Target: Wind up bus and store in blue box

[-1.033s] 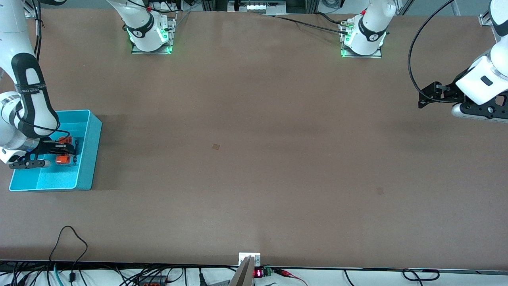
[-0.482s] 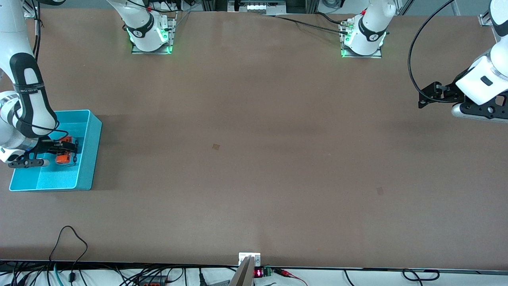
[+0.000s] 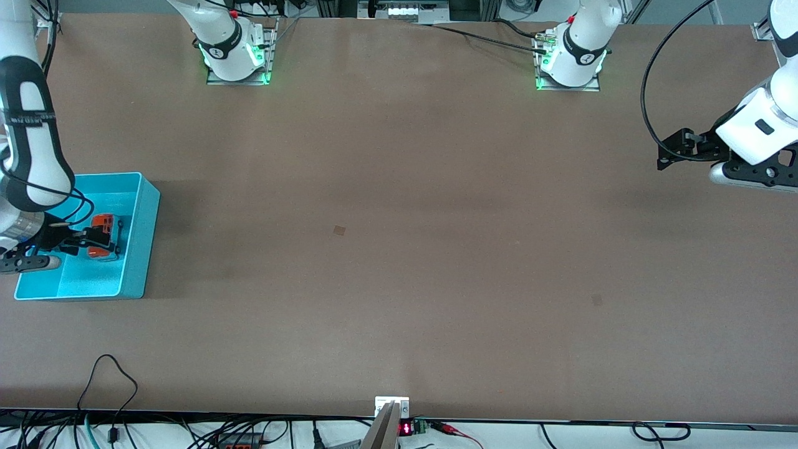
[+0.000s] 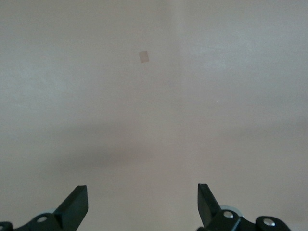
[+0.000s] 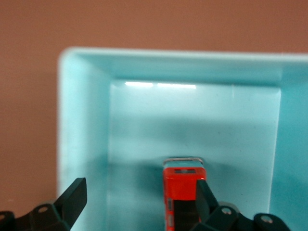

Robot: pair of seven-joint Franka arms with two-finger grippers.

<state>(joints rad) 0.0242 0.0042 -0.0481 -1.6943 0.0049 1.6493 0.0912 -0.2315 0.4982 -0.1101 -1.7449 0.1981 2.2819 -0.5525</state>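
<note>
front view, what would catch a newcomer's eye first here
The blue box stands out against the brown table at the right arm's end. The orange bus lies inside it, and the right claw hangs open just above the toy, not gripping it. The left claw, also open, waits over bare table at the left arm's end.

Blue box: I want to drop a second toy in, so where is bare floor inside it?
The blue box has bare floor nearer the front camera than the bus. It is crowded around the bus, where the open right tool hangs. The left tool waits, open, over the table.
</note>
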